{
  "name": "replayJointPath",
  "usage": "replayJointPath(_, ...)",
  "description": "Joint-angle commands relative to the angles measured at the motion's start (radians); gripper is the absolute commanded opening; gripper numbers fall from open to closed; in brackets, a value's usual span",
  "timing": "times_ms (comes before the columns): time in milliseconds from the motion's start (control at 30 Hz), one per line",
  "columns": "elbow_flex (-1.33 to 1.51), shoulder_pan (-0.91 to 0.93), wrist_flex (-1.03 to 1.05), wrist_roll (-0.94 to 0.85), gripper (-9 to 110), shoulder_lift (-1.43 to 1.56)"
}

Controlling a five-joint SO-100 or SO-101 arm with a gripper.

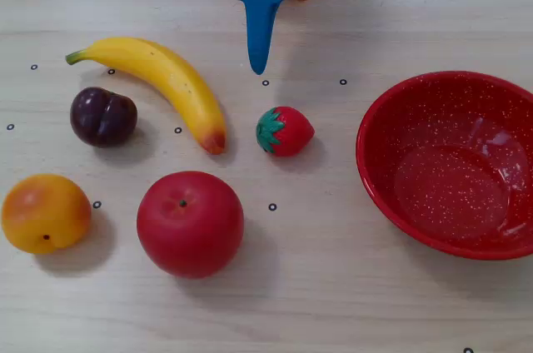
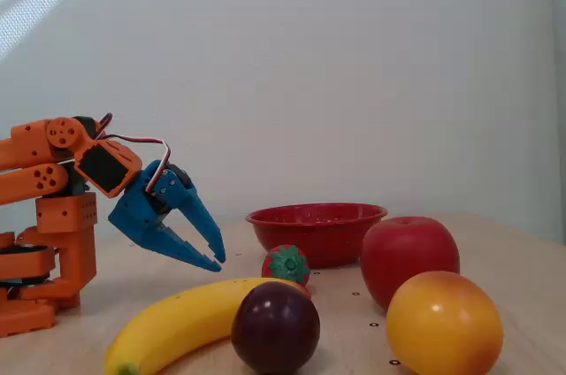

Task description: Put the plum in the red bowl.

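The plum (image 1: pixel 102 116), small, glossy and dark purple, lies on the pale wooden table at the left, below the banana's stem end. In a fixed view from table height the plum (image 2: pixel 276 326) sits at the front. The red bowl (image 1: pixel 391 120) with white speckles stands empty at the right; from the side the red bowl (image 2: pixel 318 233) is behind the fruit. My blue gripper (image 1: pixel 259 66) hangs at the top centre, pointing at the table, well apart from the plum. Seen side-on, the gripper (image 2: pixel 219 261) has its fingertips apart and holds nothing.
A yellow banana (image 1: pixel 162 78) lies diagonally between gripper and plum. A small strawberry (image 1: pixel 285 131) sits mid-table, a big red apple (image 1: pixel 190 222) at the front and an orange fruit (image 1: pixel 45 212) at the front left. The orange arm base (image 2: pixel 53 242) stands at the left.
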Motion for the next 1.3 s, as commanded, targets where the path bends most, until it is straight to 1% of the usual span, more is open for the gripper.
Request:
replayJointPath(0,-0.025,-0.009,0.057,-0.020,0,0.005)
replayJointPath(400,-0.028,-0.017,0.058,-0.015,0,-0.002)
replayJointPath(733,-0.202,-0.032,0.063,-0.003,0,-0.219)
replayJointPath(933,-0.403,-0.055,0.118,0.018,0,-0.419)
replayJointPath(1133,-0.729,-0.120,0.273,0.061,0,-0.727)
replayJointPath(1267,-0.943,-0.192,0.339,0.067,0,-0.913)
